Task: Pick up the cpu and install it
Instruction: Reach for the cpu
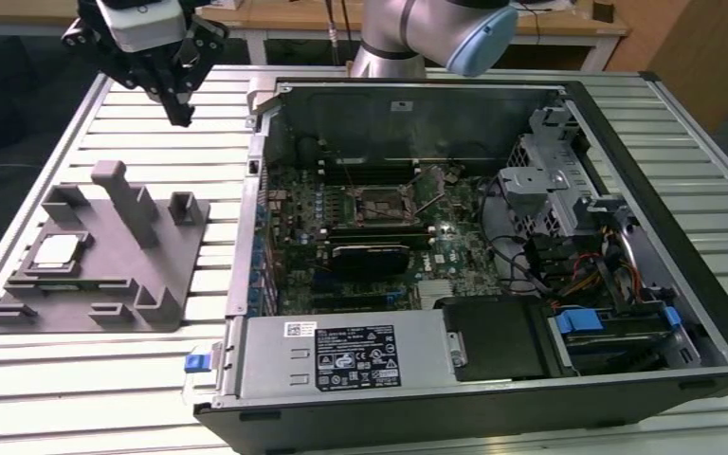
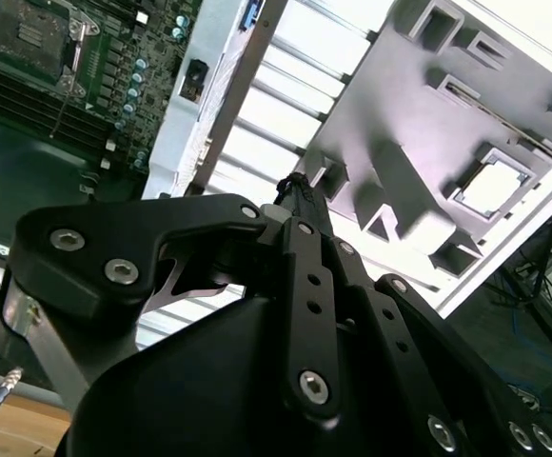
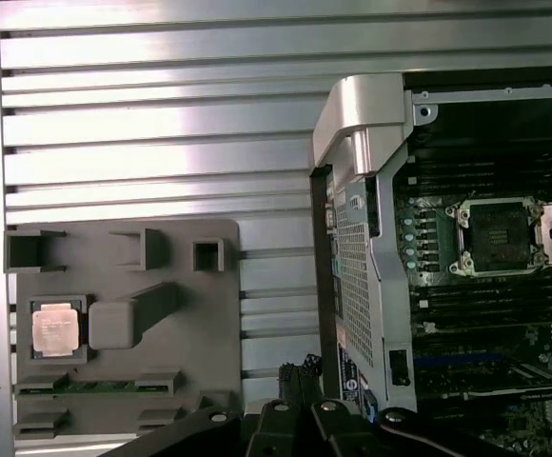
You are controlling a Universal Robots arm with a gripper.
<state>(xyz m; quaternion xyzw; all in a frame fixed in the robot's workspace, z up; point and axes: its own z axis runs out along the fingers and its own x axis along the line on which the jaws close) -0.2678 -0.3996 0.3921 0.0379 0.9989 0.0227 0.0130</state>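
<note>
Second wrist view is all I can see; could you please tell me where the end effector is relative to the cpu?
Observer: In the exterior view the end effector hangs high above the slatted table, off to the side of the grey fixture and not over the cpu.
Operator: Thank you. Is the cpu seated in the fixture?
Observer: Yes; in the first wrist view it lies flat in a square pocket next to an upright post.
Operator: And is the socket free?
Observer: In the first wrist view the motherboard socket holds no chip.
</note>
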